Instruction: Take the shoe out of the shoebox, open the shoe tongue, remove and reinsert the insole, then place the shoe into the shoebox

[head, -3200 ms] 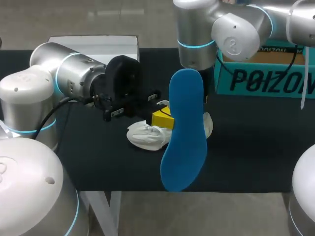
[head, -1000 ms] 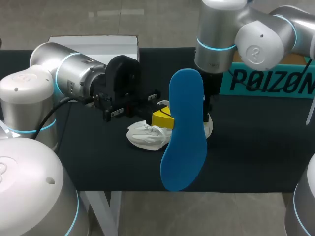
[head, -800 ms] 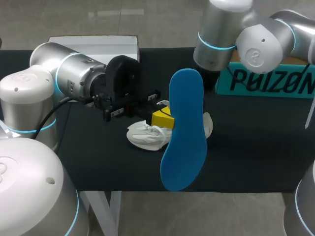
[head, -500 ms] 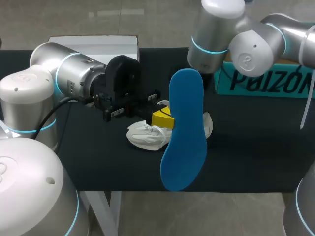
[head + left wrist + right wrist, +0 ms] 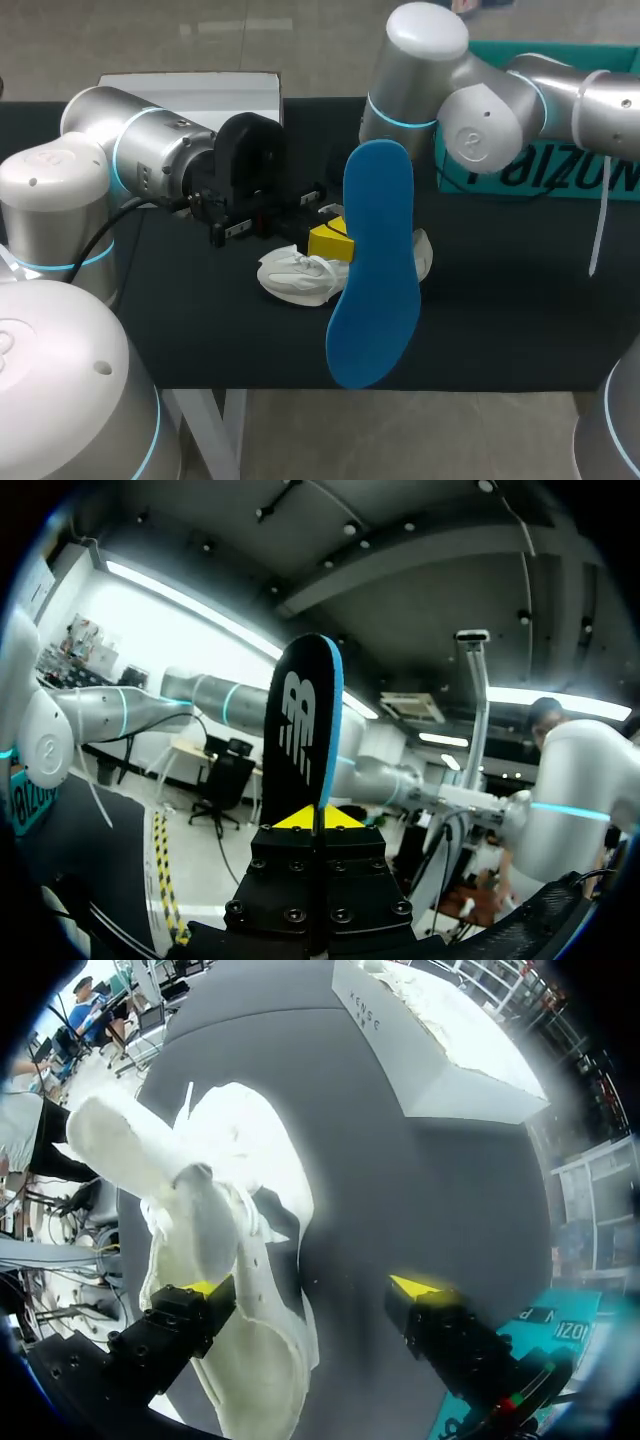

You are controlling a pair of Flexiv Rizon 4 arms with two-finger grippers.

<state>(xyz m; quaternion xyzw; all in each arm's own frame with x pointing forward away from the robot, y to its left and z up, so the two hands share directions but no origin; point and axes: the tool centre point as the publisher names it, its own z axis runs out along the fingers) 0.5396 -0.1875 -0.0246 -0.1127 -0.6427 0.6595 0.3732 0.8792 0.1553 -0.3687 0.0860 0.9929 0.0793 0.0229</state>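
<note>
Right arm: over the last seconds its wrist swings out toward the teal cardboard shoebox (image 5: 560,175), then back in above the white sneaker (image 5: 295,277). Right fingers (image 5: 415,1286) are spread wide. One hangs close over the sneaker's upper, the other over bare black desk (image 5: 520,300). Nothing is gripped.

Left arm, insole and sneaker show no shift across the same span. Left fingers (image 5: 318,817) are clamped on the side edge of the blue foam insole (image 5: 378,280), holding it upright above the desk's middle.

Reading: the insole is out and the sneaker lies on the desk, outside the shoebox. The right arm looks to be settling on a hold of the sneaker, likely to steady it for reinsertion.

Count:
- One sneaker.
- One insole.
- One teal shoebox, far right.
- One flat white box (image 5: 190,88), far left.
- Two arms.
</note>
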